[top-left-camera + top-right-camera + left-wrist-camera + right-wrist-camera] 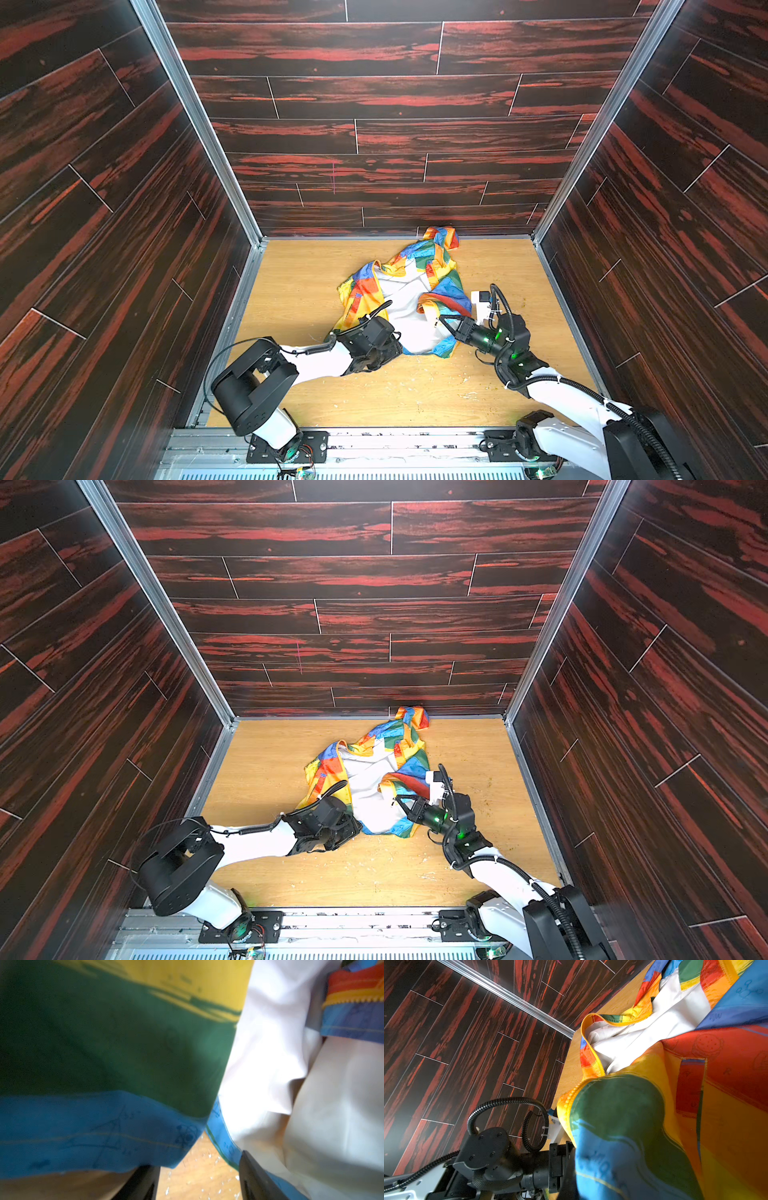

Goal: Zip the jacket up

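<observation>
A: Where's the jacket [409, 291]?
B: Crumpled mid-table [299, 291], open, white lining [403, 316] up. Zipper [591, 1051] halves apart, nothing joined.
A: Claws?
B: Left claw [198, 1182] spread at the hem [104, 1136]. Right claw [441, 322] pressed together, pinching the front edge.
A: Left to do?
B: All of it: align, engage, pull.

The left arm [316, 361] stretches low from the near edge toward the middle. The left end effector [197, 1180] holds its 2 fingers [255, 1176] apart. The right arm [573, 395] angles inward, with the right end effector [439, 321] pinched closed and pointing left.
</observation>
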